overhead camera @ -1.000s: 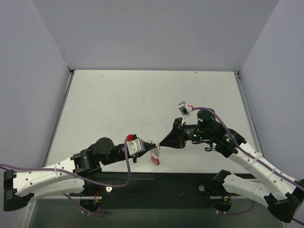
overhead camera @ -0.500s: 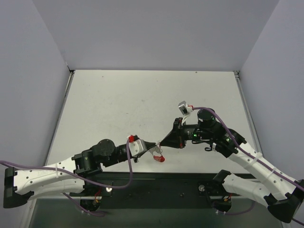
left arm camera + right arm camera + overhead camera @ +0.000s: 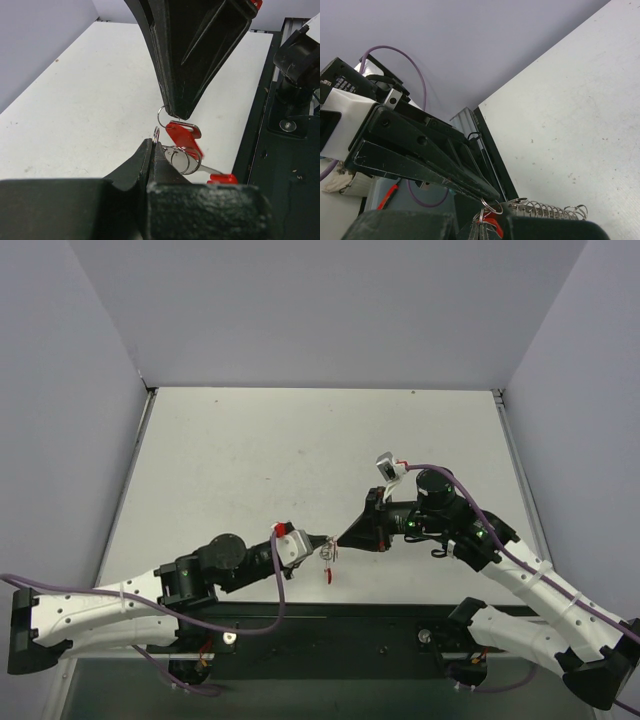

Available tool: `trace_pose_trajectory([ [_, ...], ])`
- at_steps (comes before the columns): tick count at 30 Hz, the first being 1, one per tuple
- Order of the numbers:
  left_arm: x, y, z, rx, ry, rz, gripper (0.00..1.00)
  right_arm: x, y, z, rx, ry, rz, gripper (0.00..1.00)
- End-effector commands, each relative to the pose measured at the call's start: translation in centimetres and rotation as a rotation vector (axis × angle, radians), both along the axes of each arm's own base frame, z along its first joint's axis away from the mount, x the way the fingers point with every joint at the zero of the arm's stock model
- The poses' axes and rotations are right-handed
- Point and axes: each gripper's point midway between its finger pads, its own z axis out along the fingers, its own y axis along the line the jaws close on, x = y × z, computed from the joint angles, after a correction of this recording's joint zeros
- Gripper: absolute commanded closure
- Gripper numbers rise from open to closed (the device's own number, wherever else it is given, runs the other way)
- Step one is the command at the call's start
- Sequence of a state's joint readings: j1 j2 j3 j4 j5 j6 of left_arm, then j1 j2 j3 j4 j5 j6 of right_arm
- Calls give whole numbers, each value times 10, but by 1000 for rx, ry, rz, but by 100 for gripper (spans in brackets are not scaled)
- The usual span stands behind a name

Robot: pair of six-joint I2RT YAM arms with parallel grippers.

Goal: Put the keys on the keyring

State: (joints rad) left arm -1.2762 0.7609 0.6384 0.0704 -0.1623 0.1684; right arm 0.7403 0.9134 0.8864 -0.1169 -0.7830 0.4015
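Observation:
The two grippers meet tip to tip above the table's near edge. My left gripper (image 3: 322,548) (image 3: 153,142) is shut on one thin silver ring (image 3: 156,135) of the keyring's bunch (image 3: 182,159). My right gripper (image 3: 338,539) (image 3: 176,112) (image 3: 481,222) is shut on another ring (image 3: 162,114). The red clip of the keyring (image 3: 183,137) (image 3: 328,569) hangs just under the right gripper's tip. A small red piece (image 3: 223,178) sits at the end of a thin silver strip below the rings; I cannot tell if it is the key. The left gripper's tip (image 3: 490,192) touches a ring (image 3: 492,204).
A silver coil spring (image 3: 547,210) hangs from the rings at the grippers' tips. The black base rail (image 3: 280,125) and the table's near edge (image 3: 400,602) are directly below the grippers. White table (image 3: 300,460) stretches behind, with grey walls on three sides.
My left gripper has moved a little right and up toward the right gripper's tip. The red clip swung right, then back, and now hangs under the tips. The right arm has hardly moved.

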Motion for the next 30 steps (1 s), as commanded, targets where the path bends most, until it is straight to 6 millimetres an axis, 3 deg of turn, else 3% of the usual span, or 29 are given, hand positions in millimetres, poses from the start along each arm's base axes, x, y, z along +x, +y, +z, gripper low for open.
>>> trace_pose_trajectory([
  [1,0,-2,41,-112,-40,8,100,-1,2,18,53,-37,16,100],
  [15,-18,9,56,-164,-84,-69,100,2,1,17,50,-45,1,100],
  [30,-10,0,50,-138,-69,-28,100,0,1,17,52,-33,4,100],
])
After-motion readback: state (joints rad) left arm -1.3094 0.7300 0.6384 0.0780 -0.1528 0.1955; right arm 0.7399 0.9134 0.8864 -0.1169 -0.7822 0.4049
